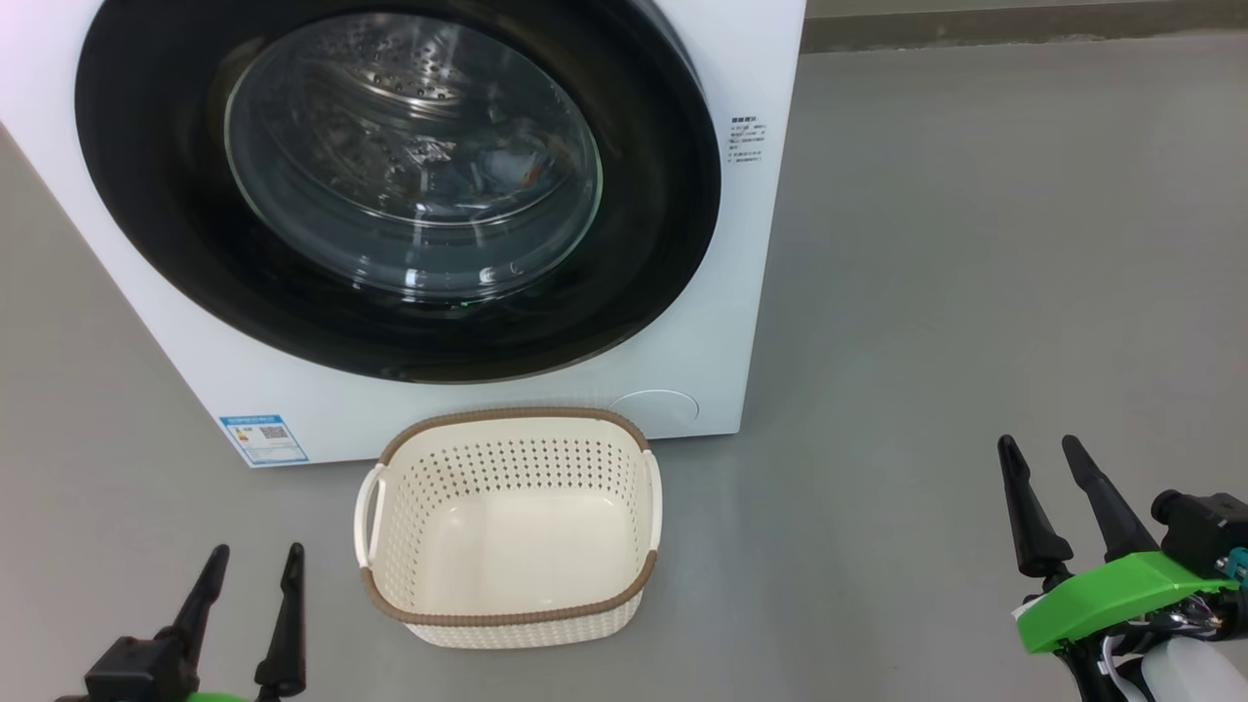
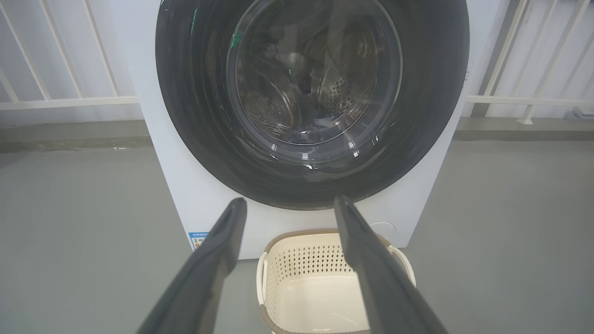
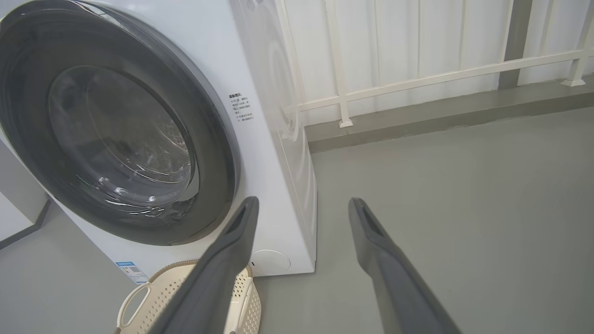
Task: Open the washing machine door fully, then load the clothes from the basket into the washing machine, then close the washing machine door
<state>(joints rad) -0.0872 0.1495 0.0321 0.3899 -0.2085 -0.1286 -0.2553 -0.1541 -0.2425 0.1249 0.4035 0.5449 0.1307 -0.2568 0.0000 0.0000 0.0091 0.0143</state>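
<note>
The washing machine door (image 1: pixel 409 166) shut; the basket (image 1: pixel 507 458) on the floor (image 1: pixel 975 292) before it; both claws spread and free.

The door lies flat against the front of the white washing machine (image 1: pixel 741 292), its black ring nearly as wide as the front; through its glass a patch of pale blue cloth with an orange mark, seemingly the clothes (image 1: pixel 507 166), lies low in the steel drum; the basket stands upright just in front of the machine, below the door, its bare cream bottom showing; the left claw (image 1: pixel 256 551) hovers near the basket's left side, fingers parted, gripping nothing; the right claw (image 1: pixel 1037 444) hangs well off to the basket's right, fingers likewise parted, gripping nothing.
</note>
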